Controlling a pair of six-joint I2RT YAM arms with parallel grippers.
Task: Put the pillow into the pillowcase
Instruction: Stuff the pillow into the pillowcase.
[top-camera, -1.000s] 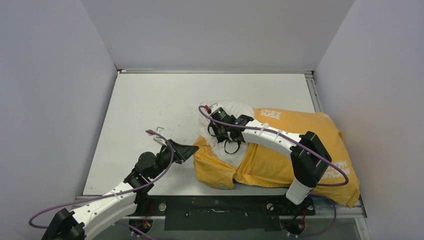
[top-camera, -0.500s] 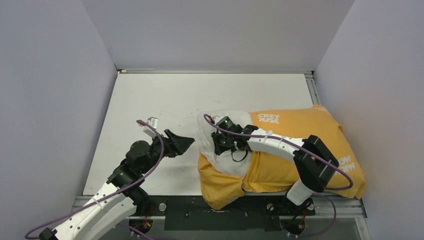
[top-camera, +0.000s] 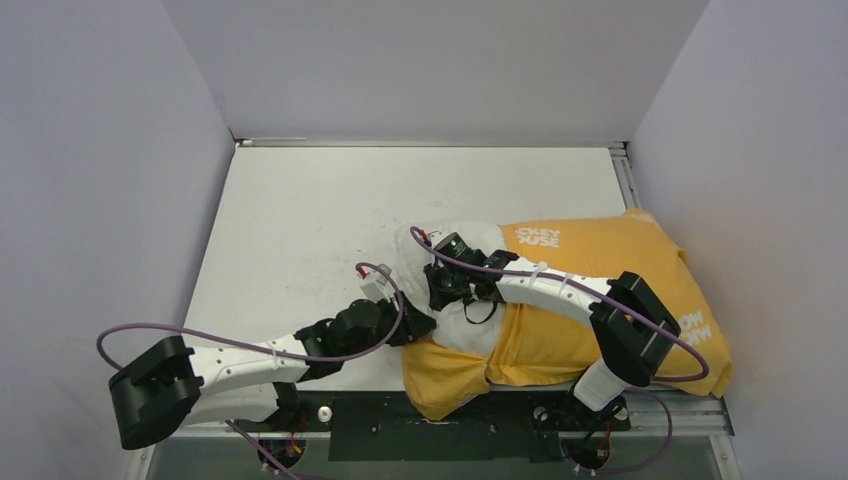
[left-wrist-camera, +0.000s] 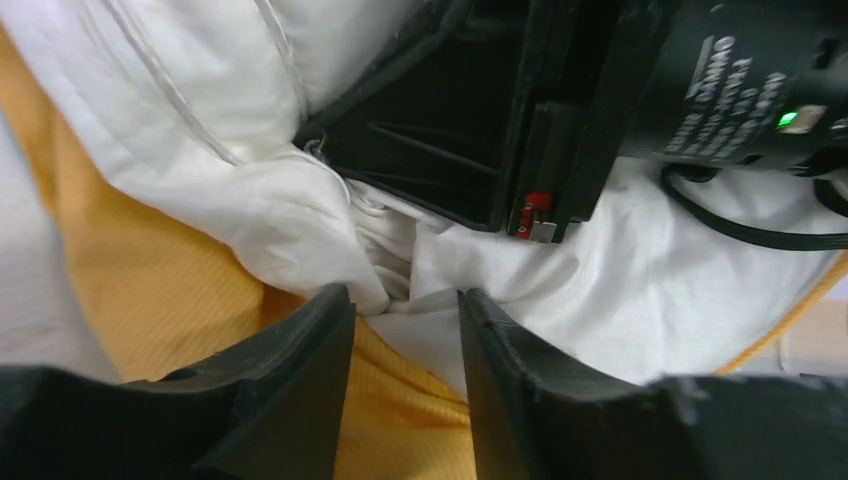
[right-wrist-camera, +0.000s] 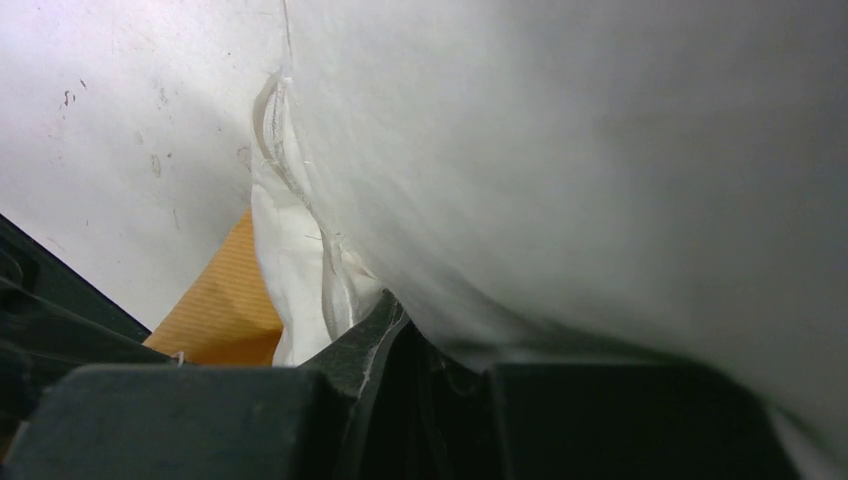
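At the white worktop's right edge, open surface leftward, the orange-yellow fabric pillowcase half-covers the plump off-white pillow. Wrist views show the right end effector pinching its seam, the left end effector narrowly parted around a fold.

Grey walls, white table — scuffed
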